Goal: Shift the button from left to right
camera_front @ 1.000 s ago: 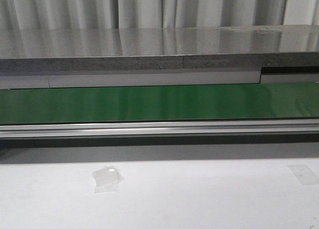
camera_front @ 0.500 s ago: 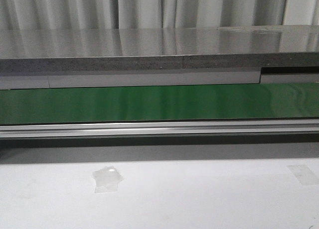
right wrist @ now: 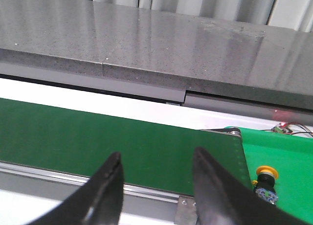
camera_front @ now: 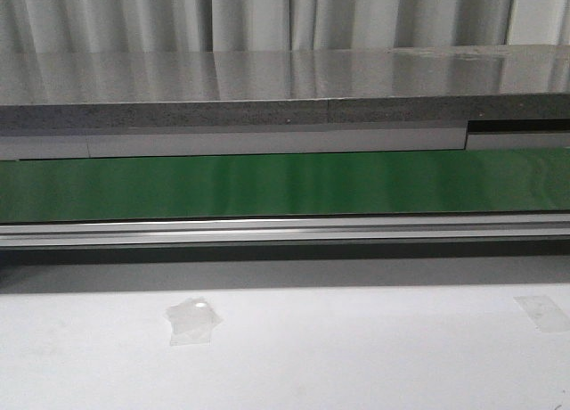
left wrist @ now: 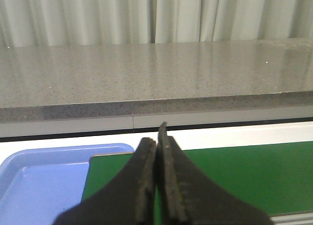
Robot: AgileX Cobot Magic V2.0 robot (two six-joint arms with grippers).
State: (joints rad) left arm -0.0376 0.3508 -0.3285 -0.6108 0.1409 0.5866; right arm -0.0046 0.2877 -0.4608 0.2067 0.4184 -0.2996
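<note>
The button [right wrist: 266, 180], with a yellow-orange disc head on a dark body, stands on a bright green surface [right wrist: 288, 156] just past the end of the green belt [right wrist: 122, 142], seen only in the right wrist view. My right gripper [right wrist: 156, 159] is open over the belt's near edge, with nothing between its fingers; the button lies beside its one finger [right wrist: 215, 186], apart from it. My left gripper [left wrist: 158, 137] is shut with nothing in it, above the other end of the belt [left wrist: 234, 171]. Neither gripper shows in the front view.
A light blue tray [left wrist: 39, 181] sits at the belt's end under my left gripper. The green belt [camera_front: 285, 183] runs across the front view with an aluminium rail [camera_front: 285, 230] before it and a grey stone counter [camera_front: 267, 89] behind. Clear tape [camera_front: 191, 321] lies on the white table.
</note>
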